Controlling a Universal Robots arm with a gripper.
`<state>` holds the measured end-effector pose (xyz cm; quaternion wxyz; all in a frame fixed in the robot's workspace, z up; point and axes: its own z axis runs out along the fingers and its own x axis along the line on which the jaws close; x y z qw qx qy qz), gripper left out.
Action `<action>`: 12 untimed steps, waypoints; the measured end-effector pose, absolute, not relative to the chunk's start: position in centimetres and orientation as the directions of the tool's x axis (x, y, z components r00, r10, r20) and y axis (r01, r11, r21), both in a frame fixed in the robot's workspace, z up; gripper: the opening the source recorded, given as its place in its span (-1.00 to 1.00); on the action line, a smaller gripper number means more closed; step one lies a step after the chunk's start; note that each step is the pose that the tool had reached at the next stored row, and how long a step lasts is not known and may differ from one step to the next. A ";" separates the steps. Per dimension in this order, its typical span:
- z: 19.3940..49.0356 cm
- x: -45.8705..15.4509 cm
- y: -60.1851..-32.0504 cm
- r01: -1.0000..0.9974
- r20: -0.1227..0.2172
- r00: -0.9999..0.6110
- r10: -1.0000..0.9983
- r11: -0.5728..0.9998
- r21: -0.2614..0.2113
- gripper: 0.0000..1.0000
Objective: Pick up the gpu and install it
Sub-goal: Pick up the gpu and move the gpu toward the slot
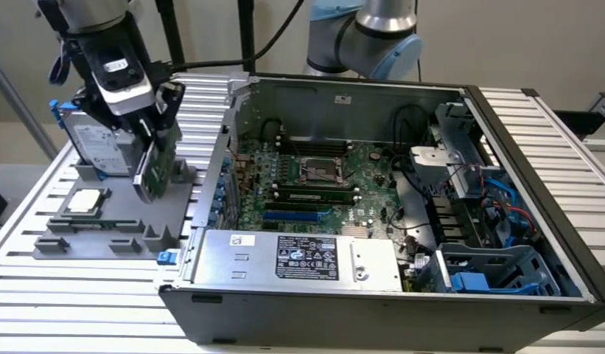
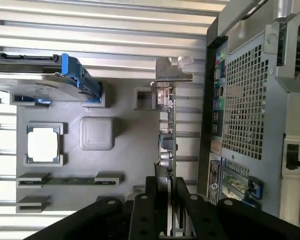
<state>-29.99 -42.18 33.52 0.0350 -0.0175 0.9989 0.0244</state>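
Green-boarded gpu (image 1: 151,173) stands on edge at the grey tray (image 2: 125,155), at nine o'clock from the open computer case (image 1: 381,313) in the exterior view; black fingers (image 2: 151,200) clamp its edge.

Arm (image 1: 366,40) arched over, hand (image 1: 155,136) pointing down, fingers (image 2: 151,200) clamped

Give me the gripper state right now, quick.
Gripper: closed on the gpu, a finger on each face of the card, which stands on edge over the grey parts tray.
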 end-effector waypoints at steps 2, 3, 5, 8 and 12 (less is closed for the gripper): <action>34.4 -29.3 -42.2 -0.037 -0.069 -0.997 -0.033 0.998 0.048 -1.00; 34.9 -28.9 -42.3 -0.037 -0.068 -0.997 -0.033 0.998 0.048 -1.00; 35.8 -28.2 -42.3 -0.036 -0.066 -0.997 -0.033 0.998 0.048 -1.00; 37.2 -27.2 -42.4 -0.036 -0.063 -0.997 -0.033 0.998 0.048 -1.00; 39.0 -25.9 -42.6 -0.036 -0.060 -0.998 -0.033 0.998 0.048 -1.00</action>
